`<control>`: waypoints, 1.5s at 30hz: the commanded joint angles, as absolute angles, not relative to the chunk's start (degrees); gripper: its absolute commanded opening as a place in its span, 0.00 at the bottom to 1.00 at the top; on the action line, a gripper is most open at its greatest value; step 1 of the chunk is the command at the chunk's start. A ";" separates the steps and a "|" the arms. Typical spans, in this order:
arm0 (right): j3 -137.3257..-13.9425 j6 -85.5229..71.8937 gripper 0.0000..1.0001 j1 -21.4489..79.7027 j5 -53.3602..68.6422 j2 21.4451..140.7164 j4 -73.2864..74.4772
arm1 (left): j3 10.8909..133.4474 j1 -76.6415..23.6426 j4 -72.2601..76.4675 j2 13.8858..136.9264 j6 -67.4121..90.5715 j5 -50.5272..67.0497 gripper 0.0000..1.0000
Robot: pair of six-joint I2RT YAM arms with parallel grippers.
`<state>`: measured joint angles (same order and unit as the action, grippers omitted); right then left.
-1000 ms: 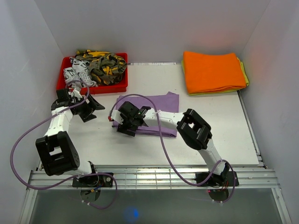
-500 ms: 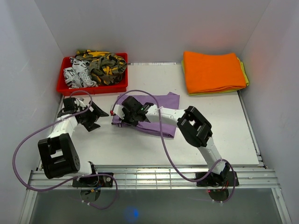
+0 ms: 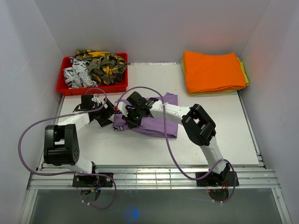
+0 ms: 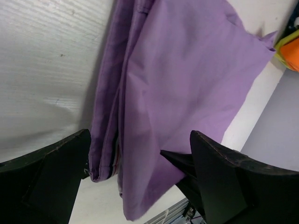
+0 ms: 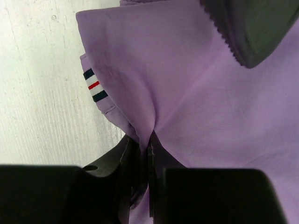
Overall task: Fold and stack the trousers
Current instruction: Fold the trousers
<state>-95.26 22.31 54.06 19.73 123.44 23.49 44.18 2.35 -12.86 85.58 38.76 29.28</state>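
1. The right fingers (image 5: pixel 122 161) are closed, pinching a raised fold of the trousers (image 5: pixel 196 107) between them. A small navy, white and red striped tag (image 5: pixel 93 85) shows at the cloth's edge just beside the pinch.
2. The left fingers (image 4: pixel 51 172) are spread apart, and the trousers' layered left edge runs between them. I cannot tell whether they touch the cloth.
3. The trousers lie folded near the middle of the white surface (image 3: pixel 224 130), and both arms reach to their left end.
4. At the far left, a red bin (image 3: pixel 70 88) holds patterned garments (image 3: pixel 100 65). At the far right sits an orange cloth stack (image 3: pixel 212 72), well apart from the trousers.
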 commanded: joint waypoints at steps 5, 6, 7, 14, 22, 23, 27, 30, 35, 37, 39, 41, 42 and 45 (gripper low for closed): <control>-98.17 20.83 0.08 52.65 21.27 122.34 24.61 | 43.33 1.41 -16.16 87.80 41.22 23.83 0.98; -98.17 20.83 0.08 52.56 21.27 122.34 24.61 | 42.81 1.41 -16.17 87.54 41.22 23.99 0.98; -98.17 20.83 0.08 52.38 21.18 122.34 24.52 | 42.28 1.32 -16.26 87.10 41.39 24.26 0.98; -99.23 20.04 0.08 51.86 21.53 123.05 24.43 | 35.69 0.97 -7.75 84.82 49.39 32.34 0.97; -100.29 18.81 0.08 51.86 23.20 124.02 24.43 | 34.54 -2.46 -1.76 86.57 55.90 30.50 0.83; -99.94 18.72 0.08 51.94 23.38 123.67 24.35 | 34.63 -2.46 -1.24 87.62 56.25 30.24 0.81; -96.78 18.72 0.08 51.94 22.77 122.00 24.35 | 35.59 -2.46 -1.05 90.17 56.51 29.45 0.68; -95.19 18.98 0.09 52.03 22.15 120.42 24.61 | 36.30 -2.46 -1.75 91.49 56.51 28.65 0.54; -91.24 17.23 0.44 51.59 20.66 114.18 25.40 | 36.47 -2.46 -1.93 93.07 57.22 28.83 0.15; -88.52 16.53 0.60 50.63 20.57 109.18 26.71 | 37.35 -2.46 -2.28 94.12 57.04 29.88 0.12; -86.76 14.60 0.76 48.44 20.57 103.40 28.90 | 38.92 -2.46 -3.86 95.01 56.60 30.23 0.08; -83.95 12.49 0.85 44.67 20.74 99.60 30.32 | 39.90 -2.46 -4.48 96.59 56.78 31.28 0.03; -82.89 9.70 0.95 43.08 20.74 96.10 31.63 | 40.51 -2.46 -4.57 96.94 57.13 31.55 0.00; -76.85 2.24 0.98 35.72 21.18 89.94 32.43 | 40.96 -2.46 -4.66 98.08 58.62 32.69 0.00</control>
